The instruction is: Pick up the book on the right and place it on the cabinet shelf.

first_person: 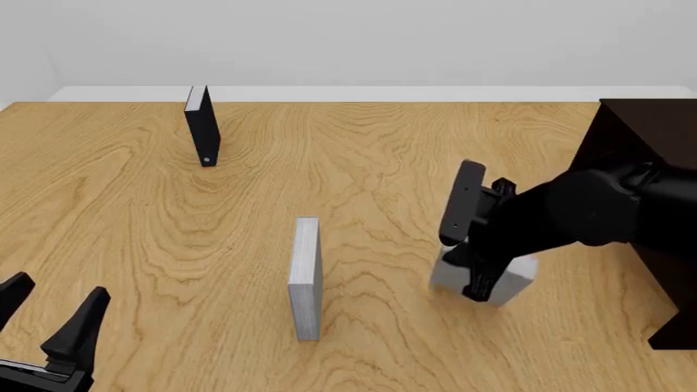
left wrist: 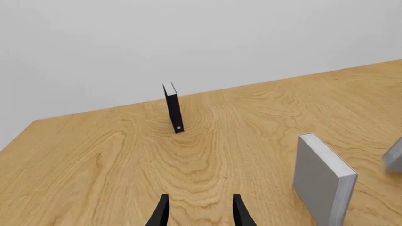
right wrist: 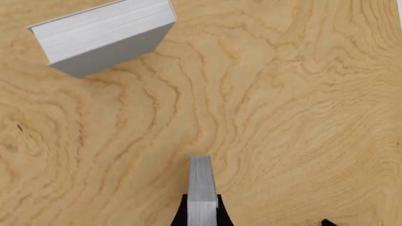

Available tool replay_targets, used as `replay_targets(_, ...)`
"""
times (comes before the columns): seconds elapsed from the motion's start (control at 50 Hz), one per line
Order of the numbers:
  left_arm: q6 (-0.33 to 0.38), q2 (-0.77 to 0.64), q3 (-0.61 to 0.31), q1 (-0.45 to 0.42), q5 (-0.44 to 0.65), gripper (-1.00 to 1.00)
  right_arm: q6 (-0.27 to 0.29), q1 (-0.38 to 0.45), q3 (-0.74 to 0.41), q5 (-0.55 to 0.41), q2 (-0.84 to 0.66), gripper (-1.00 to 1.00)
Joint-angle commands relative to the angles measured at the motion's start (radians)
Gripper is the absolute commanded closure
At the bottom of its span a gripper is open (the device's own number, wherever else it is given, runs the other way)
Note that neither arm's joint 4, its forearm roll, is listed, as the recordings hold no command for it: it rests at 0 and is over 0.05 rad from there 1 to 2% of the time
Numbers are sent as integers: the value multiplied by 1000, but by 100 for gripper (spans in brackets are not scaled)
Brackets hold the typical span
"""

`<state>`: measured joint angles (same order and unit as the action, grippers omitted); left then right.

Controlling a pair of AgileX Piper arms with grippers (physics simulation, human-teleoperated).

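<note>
The book [first_person: 521,276] is light grey and stands right of centre on the table, mostly hidden under my right arm. My right gripper [first_person: 479,286] reaches down onto it. In the right wrist view, the book's narrow edge [right wrist: 201,174] sits between the two dark fingers of the right gripper [right wrist: 202,197], which is shut on it. A sliver of the book [left wrist: 394,155] shows in the left wrist view. The dark cabinet [first_person: 654,139] fills the far right; its shelf cannot be made out. My left gripper [first_person: 55,294] [left wrist: 201,203] is open and holds nothing, low at the near left.
A thicker grey book [first_person: 307,278] [left wrist: 323,181] [right wrist: 103,37] stands edge-on at mid-table, left of the right gripper. A black book [first_person: 202,126] [left wrist: 173,108] stands upright at the far left. The wooden table [first_person: 360,163] ends at a pale wall behind.
</note>
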<state>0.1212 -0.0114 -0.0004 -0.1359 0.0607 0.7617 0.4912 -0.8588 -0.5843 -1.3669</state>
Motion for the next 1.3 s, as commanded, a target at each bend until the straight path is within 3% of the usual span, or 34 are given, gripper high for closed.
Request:
replay_targets(0.02,-2,-1,0,-4,1,-100,-5,-10,-31,-37,38,100)
replay_targets(0.3,-6,-11,0,-11,-10,-100,32,-29,-81,-72,85,100)
replay_targets(0.52,-8,-10,0,-19,-11,-100,117,-51,-75,1,155,100)
replay_targets(0.6,-5,-12,0,-20,-17,-100,196,-68,-17,79,192,100)
replay_targets(0.68,-4,-16,0,-23,-20,-100,213,-63,10,131,218,100)
replay_targets(0.88,-3,-10,0,-27,-13,-100,352,-106,132,309,292,100)
replay_targets(0.92,-2,-9,0,-28,-11,-100,430,-140,201,398,306,100)
replay_targets(1.1,-4,-20,0,-28,-23,-100,546,-177,343,695,318,100)
replay_targets(1.14,-1,-22,0,-31,-23,-100,614,-190,404,793,303,100)
replay_targets(1.18,-2,-27,0,-32,-29,-100,585,-186,402,837,295,100)
replay_targets(1.24,-1,-38,0,-33,-41,-100,646,-186,463,947,271,100)
replay_targets(1.3,-1,-23,0,-34,-27,-100,632,-181,470,975,261,100)
